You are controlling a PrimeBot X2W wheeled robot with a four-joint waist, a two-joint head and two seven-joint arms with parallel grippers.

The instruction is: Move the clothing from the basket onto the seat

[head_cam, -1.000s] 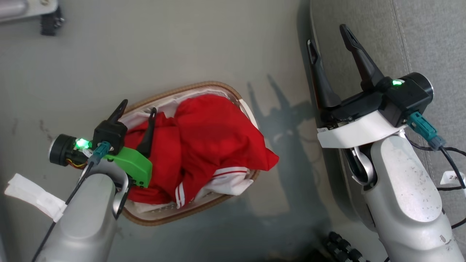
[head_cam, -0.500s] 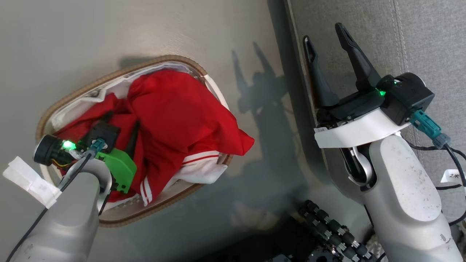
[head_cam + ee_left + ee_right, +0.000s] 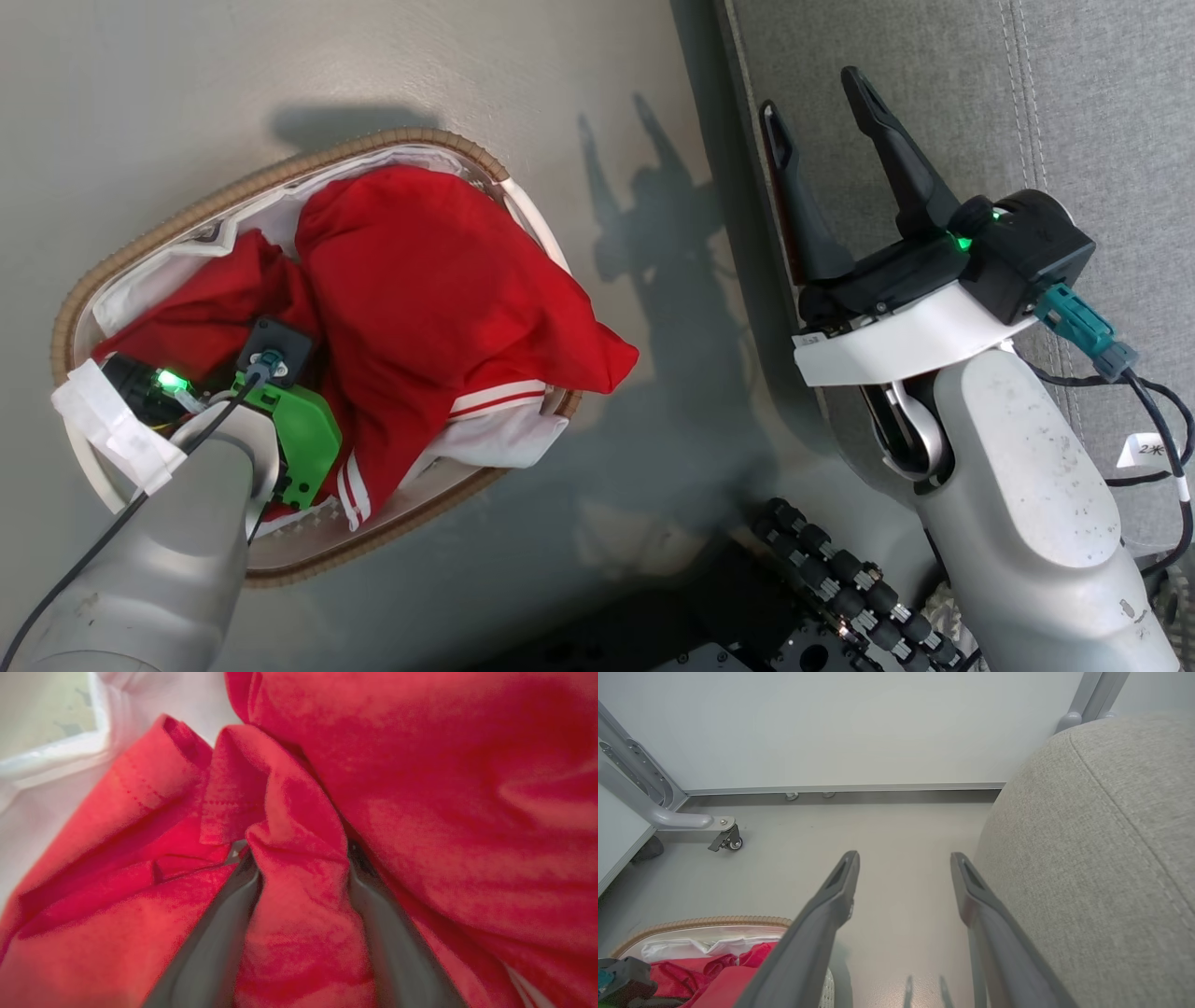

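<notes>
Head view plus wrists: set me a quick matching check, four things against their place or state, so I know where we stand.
Things:
1. left gripper
2. right gripper
3. clothing
4. seat

Place or state:
A. grey, on the robot's right
B. open, empty, by the seat's edge
C. red, heaped in the basket
D. open, astride a red fold down in the basket

Pairs: 1-D, 2-B, 3-C, 4-A.
</notes>
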